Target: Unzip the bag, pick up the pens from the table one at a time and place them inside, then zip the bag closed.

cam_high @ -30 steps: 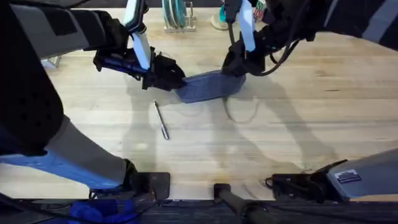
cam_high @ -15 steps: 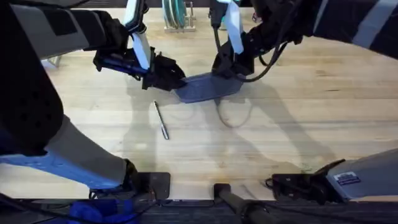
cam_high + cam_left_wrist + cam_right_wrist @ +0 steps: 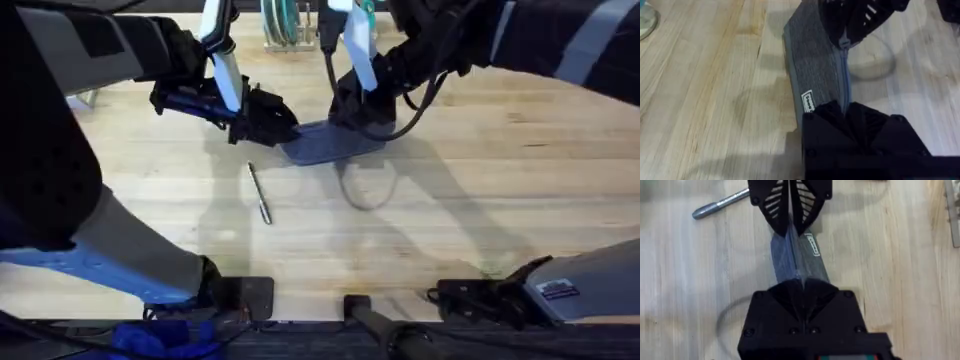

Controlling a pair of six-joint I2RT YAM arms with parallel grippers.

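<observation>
Gripper of the left arm is pinching the bag's left end, its fingers closed on the fabric. Below that end, the silver pen is lying on the surface. Right gripper is clamping the bag's zipper edge at the top.

The right gripper pinched the top of the bag, the left gripper clamped its far end. 1 silver pen lay on the table.
</observation>
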